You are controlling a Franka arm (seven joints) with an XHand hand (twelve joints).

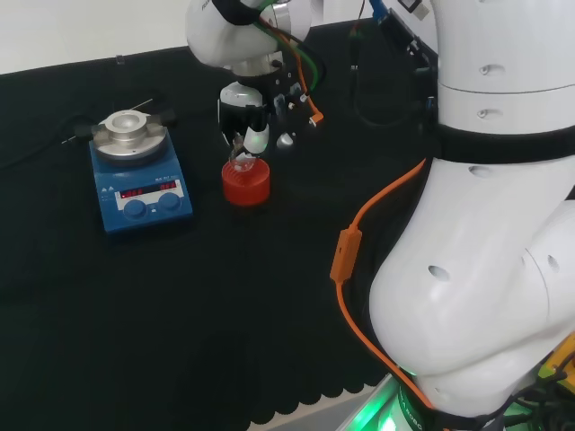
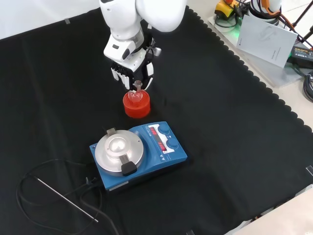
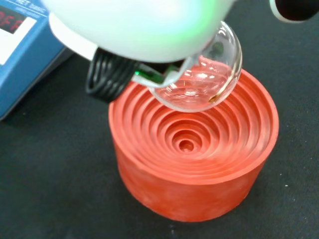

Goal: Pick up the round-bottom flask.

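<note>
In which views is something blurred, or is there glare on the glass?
Wrist view: the hand is a blurred white shape with a green tint; the round-bottom flask shows small highlights and red reflections from the red ribbed stand. Head view: green glow at the arm's base.

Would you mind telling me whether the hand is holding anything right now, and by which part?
The hand holds the clear glass round-bottom flask by its neck, with the bulb lifted just clear of the red ribbed ring stand.
</note>
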